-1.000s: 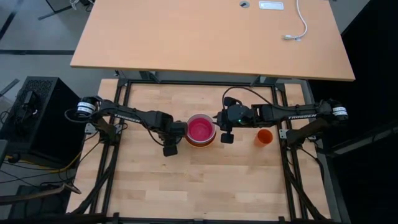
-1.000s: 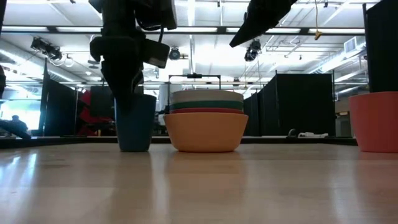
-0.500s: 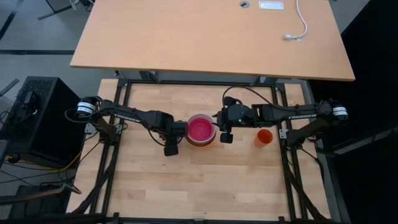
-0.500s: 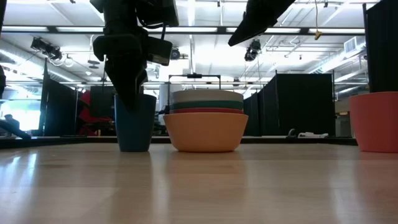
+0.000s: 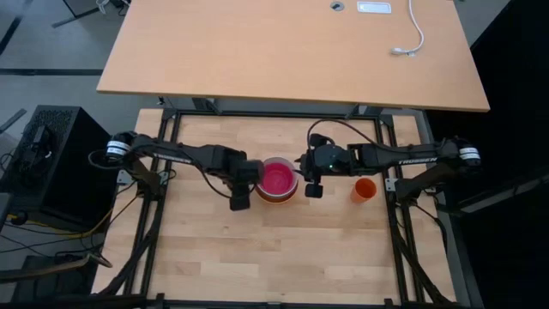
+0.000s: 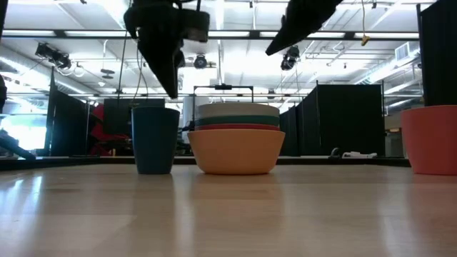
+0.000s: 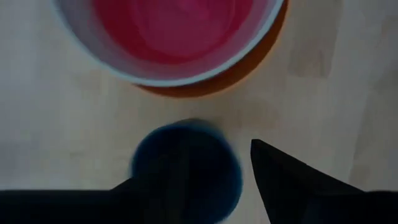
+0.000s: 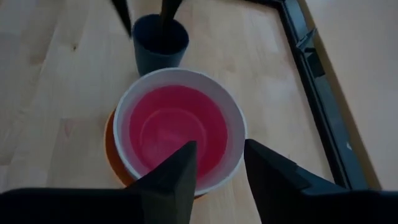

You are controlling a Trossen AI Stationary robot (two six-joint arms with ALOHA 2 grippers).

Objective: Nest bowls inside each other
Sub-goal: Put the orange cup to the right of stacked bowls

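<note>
The bowls stand nested in one stack [image 6: 235,146] on the table's middle: orange at the bottom, then red, teal and white, with the pink bowl [image 8: 171,134] inside. A dark blue cup [image 6: 155,139] stands upright just left of the stack. My left gripper [image 7: 199,168] hangs open straight above the cup, clear of its rim, fingers pointing down. My right gripper [image 8: 219,149] hovers open above the stack's right rim, slanting down, with nothing between its fingers.
A small orange cup [image 5: 364,189] stands to the right of the stack, past my right gripper. A large desk [image 5: 292,51] lies beyond the table's far edge. Dark frame rails [image 8: 317,81] run along the table's sides. Bare wood [image 5: 274,257] stretches toward the near edge.
My left gripper has risen from the blue cup's rim to a spot clear above it, turning slightly. The cup stays upright in its place. The bowl stack has not moved.
</note>
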